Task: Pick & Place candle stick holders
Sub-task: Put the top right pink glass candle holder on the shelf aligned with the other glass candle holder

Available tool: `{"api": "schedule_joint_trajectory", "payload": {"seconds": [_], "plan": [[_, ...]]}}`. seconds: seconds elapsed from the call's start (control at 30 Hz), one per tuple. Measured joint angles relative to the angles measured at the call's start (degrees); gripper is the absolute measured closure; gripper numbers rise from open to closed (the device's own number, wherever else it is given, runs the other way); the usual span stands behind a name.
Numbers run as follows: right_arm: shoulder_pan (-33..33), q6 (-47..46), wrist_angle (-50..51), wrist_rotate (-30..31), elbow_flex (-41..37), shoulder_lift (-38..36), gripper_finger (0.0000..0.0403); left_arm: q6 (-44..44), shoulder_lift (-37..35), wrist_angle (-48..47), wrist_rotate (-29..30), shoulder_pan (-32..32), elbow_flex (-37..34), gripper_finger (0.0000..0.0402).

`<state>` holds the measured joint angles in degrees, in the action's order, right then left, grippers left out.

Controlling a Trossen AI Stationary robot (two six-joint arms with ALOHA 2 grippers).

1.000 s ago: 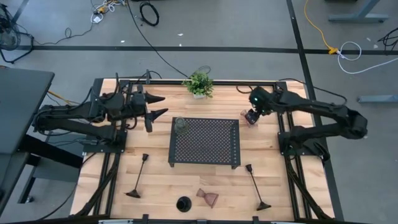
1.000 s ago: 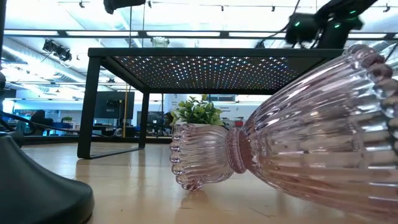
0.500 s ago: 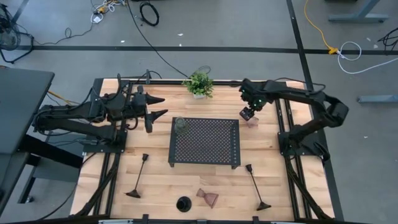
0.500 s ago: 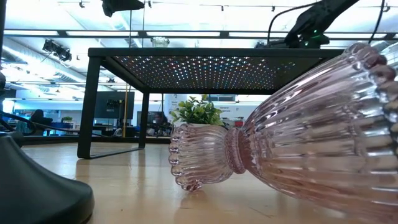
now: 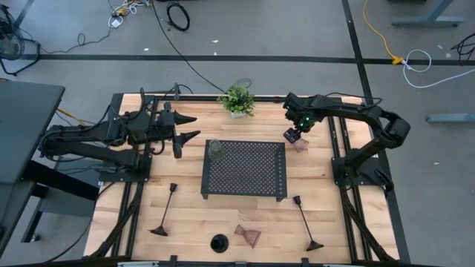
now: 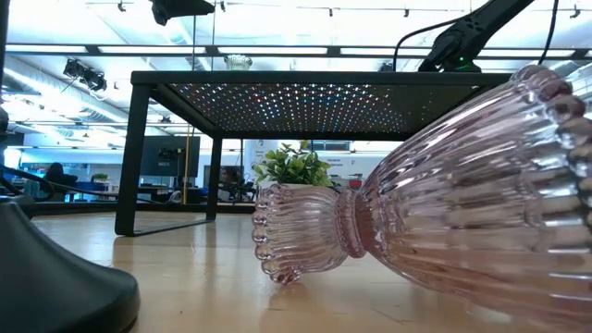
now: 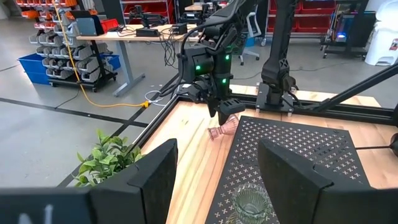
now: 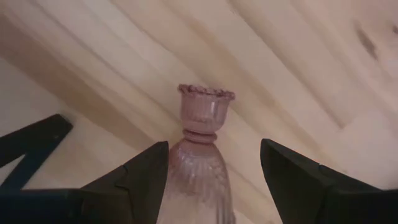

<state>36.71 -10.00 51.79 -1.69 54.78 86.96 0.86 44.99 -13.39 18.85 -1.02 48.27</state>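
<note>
High view: the right gripper (image 5: 295,136), fingers spread apart, hovers over a pinkish glass holder (image 5: 300,144) lying just beside the black tray (image 5: 245,169), its fingers either side of it without touching. The left gripper (image 5: 183,130), fingers also apart and empty, waits beside the tray, where a greenish glass holder (image 5: 215,150) stands.

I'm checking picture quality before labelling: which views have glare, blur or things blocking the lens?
Low view: a toppled pink ribbed glass candle holder fills the frame; ceiling lights glare behind the black perforated tray. Right wrist view: soft and close on another pink glass holder between the right tool's fingers. High view: even light.
</note>
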Motion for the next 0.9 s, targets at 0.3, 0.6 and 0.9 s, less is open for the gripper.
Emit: {"api": "schedule_joint_trajectory", "payload": {"seconds": [0.3,0.6,0.9], "plan": [[-0.02,-0.02,-0.88,-0.96,0.0,4.01,0.0149,0.0,0.0,-0.55,0.0,0.01,0.0,0.0177],[-0.04,1.99,-3.32,-3.82,0.0,10.16,0.0149,0.02,0.0,-0.72,-0.02,0.0,0.0,0.0177],[-0.61,3.18,-4.09,-1.81,-0.02,11.32,0.0149,0.07,0.0,-1.7,-0.02,0.01,0.0,0.0177]]}}
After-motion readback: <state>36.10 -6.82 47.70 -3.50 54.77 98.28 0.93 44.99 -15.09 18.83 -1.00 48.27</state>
